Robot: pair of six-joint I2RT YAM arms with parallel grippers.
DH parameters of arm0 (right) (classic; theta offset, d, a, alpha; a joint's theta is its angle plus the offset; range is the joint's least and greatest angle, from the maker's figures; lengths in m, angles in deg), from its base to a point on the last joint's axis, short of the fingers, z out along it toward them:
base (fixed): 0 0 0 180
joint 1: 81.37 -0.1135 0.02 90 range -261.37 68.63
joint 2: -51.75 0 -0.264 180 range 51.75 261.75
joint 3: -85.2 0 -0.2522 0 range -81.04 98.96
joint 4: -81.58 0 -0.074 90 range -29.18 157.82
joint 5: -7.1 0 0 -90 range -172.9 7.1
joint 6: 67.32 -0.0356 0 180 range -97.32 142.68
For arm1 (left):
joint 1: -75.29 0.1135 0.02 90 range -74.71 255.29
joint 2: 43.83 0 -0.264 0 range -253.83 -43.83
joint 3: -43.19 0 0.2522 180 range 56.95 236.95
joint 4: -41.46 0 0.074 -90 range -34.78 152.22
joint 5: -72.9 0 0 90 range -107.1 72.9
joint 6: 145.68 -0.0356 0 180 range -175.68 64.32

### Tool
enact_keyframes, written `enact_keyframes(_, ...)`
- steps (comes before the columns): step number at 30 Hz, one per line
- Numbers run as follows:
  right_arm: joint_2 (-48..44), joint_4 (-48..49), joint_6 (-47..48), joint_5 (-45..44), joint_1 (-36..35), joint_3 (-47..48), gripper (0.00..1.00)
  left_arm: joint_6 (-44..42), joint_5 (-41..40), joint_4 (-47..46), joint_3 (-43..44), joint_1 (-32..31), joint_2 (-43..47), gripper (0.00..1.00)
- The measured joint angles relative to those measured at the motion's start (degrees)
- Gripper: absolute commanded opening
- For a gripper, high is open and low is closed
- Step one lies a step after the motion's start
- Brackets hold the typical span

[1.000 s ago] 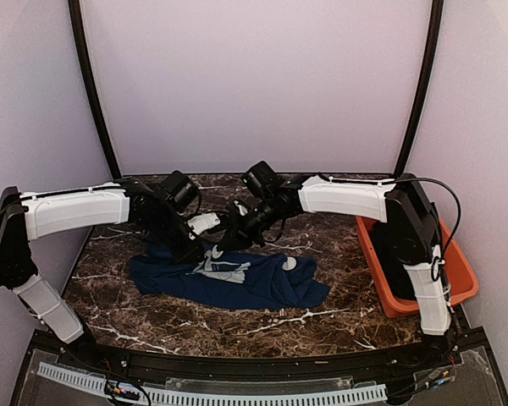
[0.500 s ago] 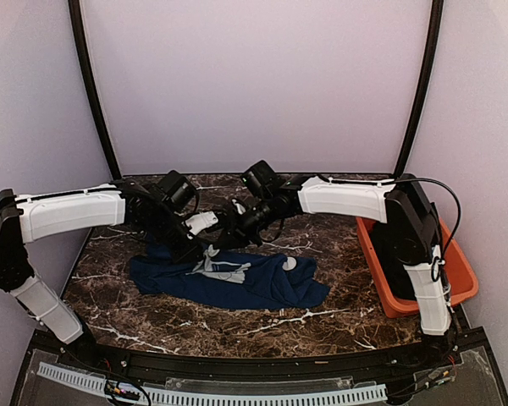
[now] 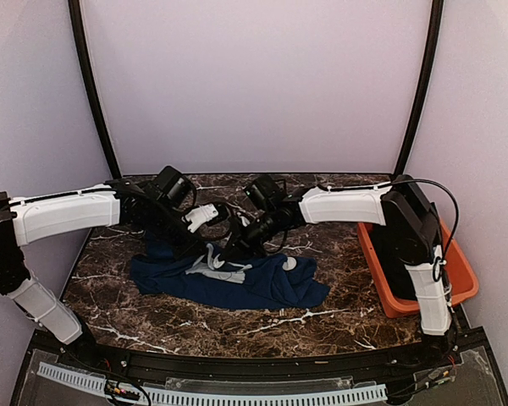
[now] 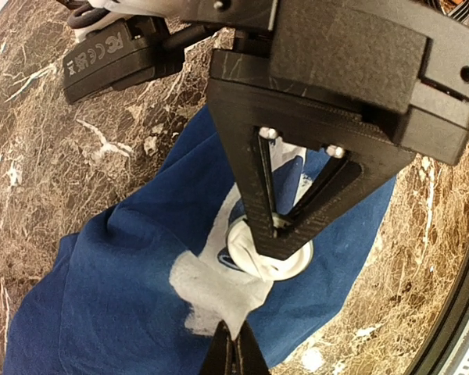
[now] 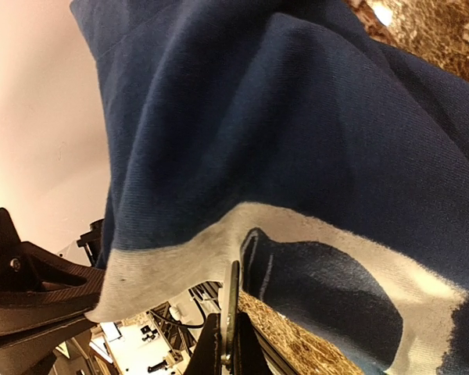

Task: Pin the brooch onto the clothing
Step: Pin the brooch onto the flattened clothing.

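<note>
A: Which step is this?

B: The pinning itself, I judge. The left gripper (image 4: pixel 233 353) has its jaws closed on a fold of the light grey-white print of the navy blue short-sleeved T-shirt (image 3: pixel 262 286), holding that fold up off the brown marble tabletop (image 3: pixel 152 315). The right gripper (image 4: pixel 275 234) has its jaws closed on the small round white-backed brooch (image 4: pixel 293 264), right at the raised fold.

A: Is the pin through?

B: I cannot tell (the right wrist view shows only a thin edge rising from the jaws, just under the cloth). The next move calls for the right arm to push the pin into the fold while the left holds the cloth taut. With 2 arms this close, there is little room.

A: Anything legible?

B: Only certification-style marks on a black housing (image 4: pixel 113 58), too blurred to read. The print shows no letters.
</note>
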Motion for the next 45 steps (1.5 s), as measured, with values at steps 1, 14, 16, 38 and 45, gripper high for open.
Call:
enact_keyframes(1, -0.13, 0.17, -0.02, 0.02, 0.02, 0.0, 0.0, 0.0, 0.13, -0.02, 0.0, 0.0, 0.0, 0.01)
enact_keyframes(14, -1.46, 2.05, -1.03, 0.74, 0.09, 0.0, 0.0, -0.02, 0.94, -0.07, 0.0, 0.0, 0.0, 0.01)
enact_keyframes(16, -1.49, 2.34, -1.27, 0.76, 0.09, 0.0, 0.0, -0.02, 1.07, -0.07, 0.0, 0.0, 0.0, 0.01)
enact_keyframes(38, -1.92, 2.95, -1.46, 0.85, 0.98, 0.0, 0.0, -0.02, 1.9, -0.04, 0.0, 0.0, 0.0, 0.01)
enact_keyframes(45, -1.92, 2.91, -1.22, 0.92, 0.68, 0.02, 0.0, -0.02, 1.88, -0.04, 0.0, 0.0, -0.02, 0.01)
